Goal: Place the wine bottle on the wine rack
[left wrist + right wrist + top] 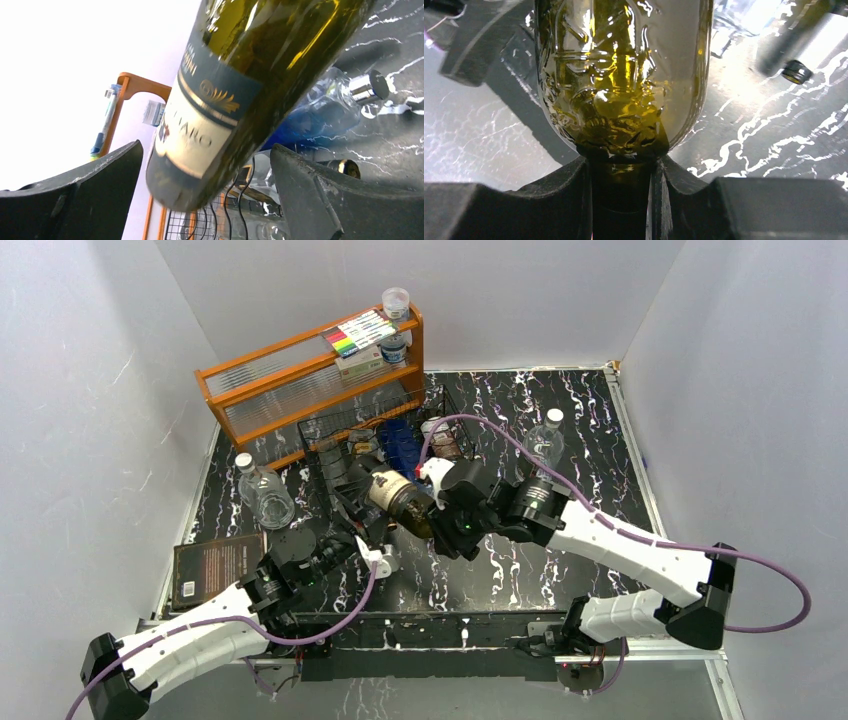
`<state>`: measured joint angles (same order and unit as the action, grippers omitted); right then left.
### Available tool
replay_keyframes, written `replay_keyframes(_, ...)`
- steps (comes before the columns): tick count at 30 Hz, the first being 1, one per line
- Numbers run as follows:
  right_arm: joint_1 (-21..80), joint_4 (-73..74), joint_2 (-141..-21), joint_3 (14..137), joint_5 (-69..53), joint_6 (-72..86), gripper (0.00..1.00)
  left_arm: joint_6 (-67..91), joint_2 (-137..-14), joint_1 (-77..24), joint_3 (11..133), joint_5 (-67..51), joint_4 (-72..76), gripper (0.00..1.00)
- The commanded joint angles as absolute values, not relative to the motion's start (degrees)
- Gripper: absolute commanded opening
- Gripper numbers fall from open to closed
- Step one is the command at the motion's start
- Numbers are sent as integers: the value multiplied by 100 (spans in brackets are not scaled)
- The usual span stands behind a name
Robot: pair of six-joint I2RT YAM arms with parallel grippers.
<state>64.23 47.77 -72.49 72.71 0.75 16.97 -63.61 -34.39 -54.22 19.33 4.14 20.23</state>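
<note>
My right gripper pinches the wine bottle by its neck. My left gripper stands spread wide around the body, not touching. The bottle hangs tilted at the front of the wine rack, not yet laid in a cradle.

black marbled table, viewed from above me. an orange wooden shelf stood at the back left, carrying a marker set and a small capped jar. a clear plastic bottle stood upright on my left, a second clear bottle at back right. a dark book lay flat near the left edge.
</note>
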Motion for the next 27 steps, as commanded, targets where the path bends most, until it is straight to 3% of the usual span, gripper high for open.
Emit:
replay_keyframes(1,6390,3919,-6662,7341,885,1752,0,-5977,-3360,-5443,2191,500,2580,98)
replay_keyframes(10,6390,3433,-5989,7084,1800,1995,0,-3263,-3640,-5448,3406,1234,1908,98)
replay_keyframes(17,6390,2755,-5974,6946,1881,2182,0,-457,-4405,-5443,5765,2487,-1120,98)
replay_keyframes(27,6390,1159,-6969,7009,1711,2460,0,820,-4284,-5442,7580,3040,-2411,98)
